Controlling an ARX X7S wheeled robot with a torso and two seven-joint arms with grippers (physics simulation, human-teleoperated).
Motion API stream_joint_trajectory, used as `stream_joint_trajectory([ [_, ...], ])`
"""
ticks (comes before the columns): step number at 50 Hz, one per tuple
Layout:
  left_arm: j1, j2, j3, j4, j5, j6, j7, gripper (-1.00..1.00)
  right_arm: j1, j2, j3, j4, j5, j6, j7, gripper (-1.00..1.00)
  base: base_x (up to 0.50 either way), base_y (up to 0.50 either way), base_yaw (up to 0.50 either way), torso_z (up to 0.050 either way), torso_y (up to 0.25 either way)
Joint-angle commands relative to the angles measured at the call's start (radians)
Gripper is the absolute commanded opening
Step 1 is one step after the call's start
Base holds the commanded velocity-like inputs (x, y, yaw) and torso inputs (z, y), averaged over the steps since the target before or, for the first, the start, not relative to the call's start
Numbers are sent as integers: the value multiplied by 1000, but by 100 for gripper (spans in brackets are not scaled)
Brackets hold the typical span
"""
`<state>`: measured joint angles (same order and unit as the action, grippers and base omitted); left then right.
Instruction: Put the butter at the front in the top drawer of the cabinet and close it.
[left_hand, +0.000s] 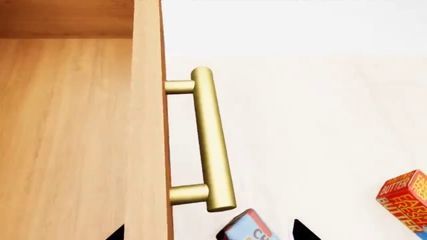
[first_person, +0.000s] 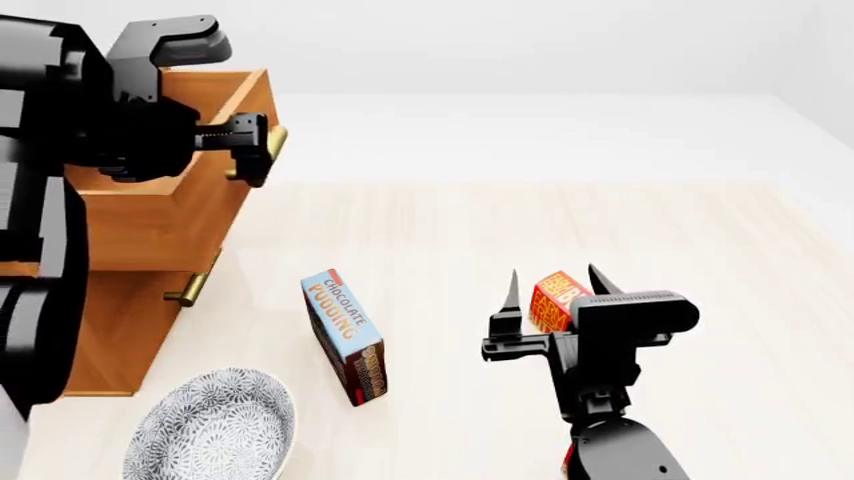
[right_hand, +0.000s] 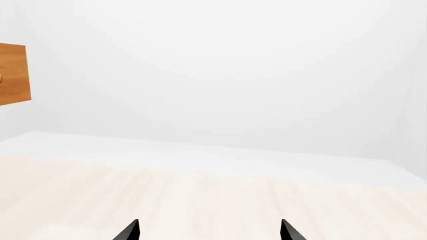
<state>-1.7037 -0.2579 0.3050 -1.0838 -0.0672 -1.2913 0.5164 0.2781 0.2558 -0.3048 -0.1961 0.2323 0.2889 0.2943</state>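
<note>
The cabinet (first_person: 114, 330) stands at the left, and its top drawer (first_person: 200, 215) is pulled out, open. My left gripper (first_person: 254, 150) is open and hovers at the drawer's front, its fingers wide on either side of the brass handle (left_hand: 210, 140) without touching it. A red-orange butter carton (first_person: 558, 300) lies on the pale surface to the right. In the head view my right gripper (first_person: 554, 290) is open in front of this carton. In the right wrist view nothing lies between the open right gripper's (right_hand: 208, 231) fingers. The butter (left_hand: 405, 197) also shows in the left wrist view.
A blue-and-brown chocolate pudding box (first_person: 344, 335) lies between the cabinet and the butter. A patterned bowl (first_person: 214, 425) sits at the near left. The lower drawer's handle (first_person: 194, 285) juts out under the open drawer. A red sliver (first_person: 566, 462) shows beside my right arm.
</note>
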Motion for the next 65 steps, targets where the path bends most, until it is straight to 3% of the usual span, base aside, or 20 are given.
stream_joint_trajectory([
  [1, 20, 16, -53, 73, -60, -44, 32, 100, -3, 5, -2, 0, 4, -5, 3, 100, 0, 0, 0, 0, 0],
  [65, 70, 78, -74, 302, -168, -177, 77, 100, 3, 21, -26, 5, 22, -11, 20, 100, 0, 0, 0, 0, 0],
])
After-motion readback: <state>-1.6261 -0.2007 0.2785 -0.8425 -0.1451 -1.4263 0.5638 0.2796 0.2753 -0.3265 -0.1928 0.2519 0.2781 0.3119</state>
